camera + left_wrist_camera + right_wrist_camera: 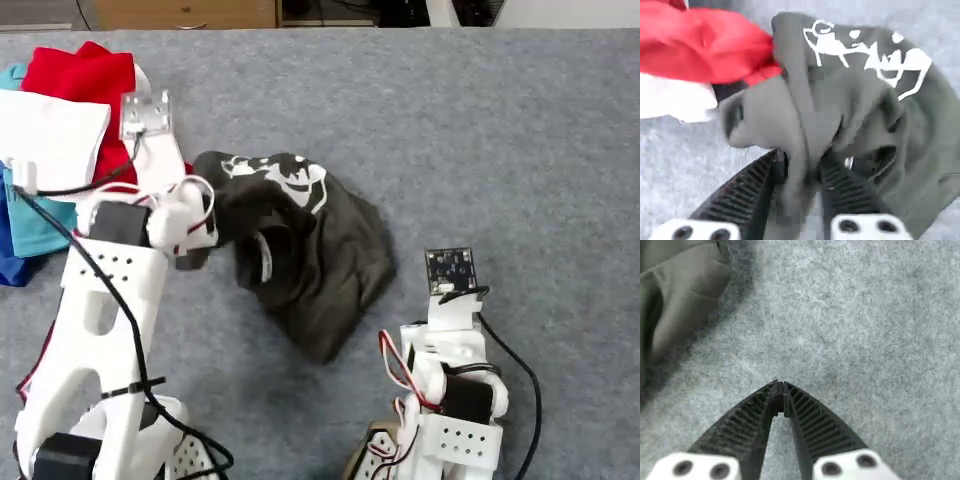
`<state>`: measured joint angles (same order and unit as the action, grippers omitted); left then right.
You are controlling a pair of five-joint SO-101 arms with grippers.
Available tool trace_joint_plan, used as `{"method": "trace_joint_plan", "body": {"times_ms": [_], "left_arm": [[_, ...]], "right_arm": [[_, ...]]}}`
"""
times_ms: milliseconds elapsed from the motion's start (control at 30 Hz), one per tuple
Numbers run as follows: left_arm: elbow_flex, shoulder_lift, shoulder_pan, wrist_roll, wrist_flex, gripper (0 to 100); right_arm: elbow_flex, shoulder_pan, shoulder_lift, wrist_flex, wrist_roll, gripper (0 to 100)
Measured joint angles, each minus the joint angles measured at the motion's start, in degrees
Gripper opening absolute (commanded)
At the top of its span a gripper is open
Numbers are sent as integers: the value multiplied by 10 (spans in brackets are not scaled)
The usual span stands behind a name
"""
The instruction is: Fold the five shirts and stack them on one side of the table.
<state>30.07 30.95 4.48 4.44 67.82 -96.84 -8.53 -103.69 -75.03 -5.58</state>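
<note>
The left end effector [800,162] is pinched tight on a bunched fold of the dark grey shirt [865,110], which spreads just ahead of it on the grey tabletop [520,150]. A red shirt [705,45] and a white shirt [670,100] lie just beyond its fingertips. The right end effector [780,388] has its 2 fingers pressed together on nothing, and an edge of the dark grey shirt lies near it.

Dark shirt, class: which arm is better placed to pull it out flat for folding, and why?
Probably left. The left gripper is shut on a bunch of the dark shirt. The right gripper is shut on nothing, over the bare grey table covering, apart from the shirt.
</note>
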Motion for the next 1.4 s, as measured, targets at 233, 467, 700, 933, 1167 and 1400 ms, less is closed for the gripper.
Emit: {"method": "trace_joint_plan", "body": {"times_ms": [233,467,700,933,1167,1400], "left_arm": [[104,0,0,0,-81,247],[144,-25,0,1,-136,245],[140,-123,0,0,-139,243],[116,-151,0,0,-139,243],[114,-153,0,0,-139,243],[114,-155,0,0,-139,243]], "right_arm": [[0,0,0,0,0,5],[0,0,0,0,0,5],[0,0,0,0,0,5],[0,0,0,0,0,5],[0,0,0,0,0,5],[0,0,0,0,0,5]]}}
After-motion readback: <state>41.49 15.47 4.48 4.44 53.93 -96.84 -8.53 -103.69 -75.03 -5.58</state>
